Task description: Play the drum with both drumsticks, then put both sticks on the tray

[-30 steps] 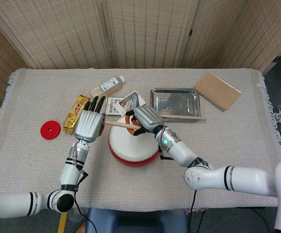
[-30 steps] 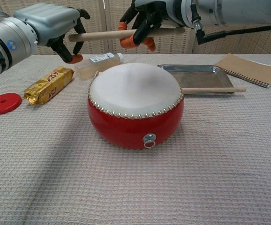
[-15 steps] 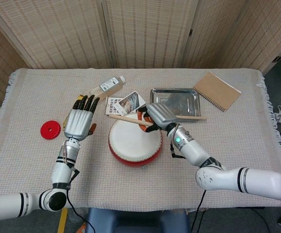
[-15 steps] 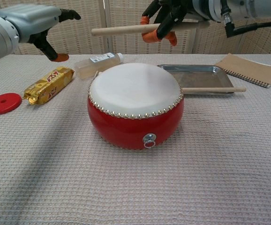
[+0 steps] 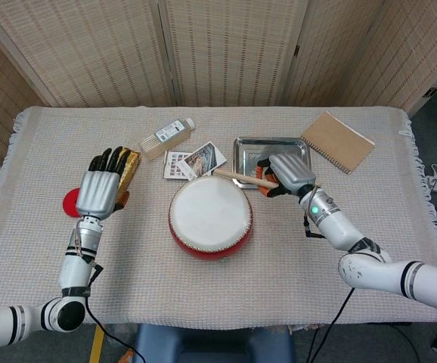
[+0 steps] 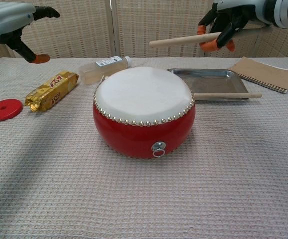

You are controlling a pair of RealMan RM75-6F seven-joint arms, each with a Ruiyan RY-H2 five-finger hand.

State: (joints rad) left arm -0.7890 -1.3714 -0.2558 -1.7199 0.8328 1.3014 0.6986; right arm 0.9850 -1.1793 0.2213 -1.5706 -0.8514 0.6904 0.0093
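My right hand point(image 5: 286, 175) grips a stick point(image 6: 184, 39) over the tray point(image 6: 204, 74) for drop-off; left hand point(image 5: 97, 193) empty, fingers apart, probably clear.

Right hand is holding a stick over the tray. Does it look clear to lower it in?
Probably yes. The right hand holds its drumstick above the tray, whose floor looks bare. The other drumstick lies along the tray's near edge, so keep behind it.
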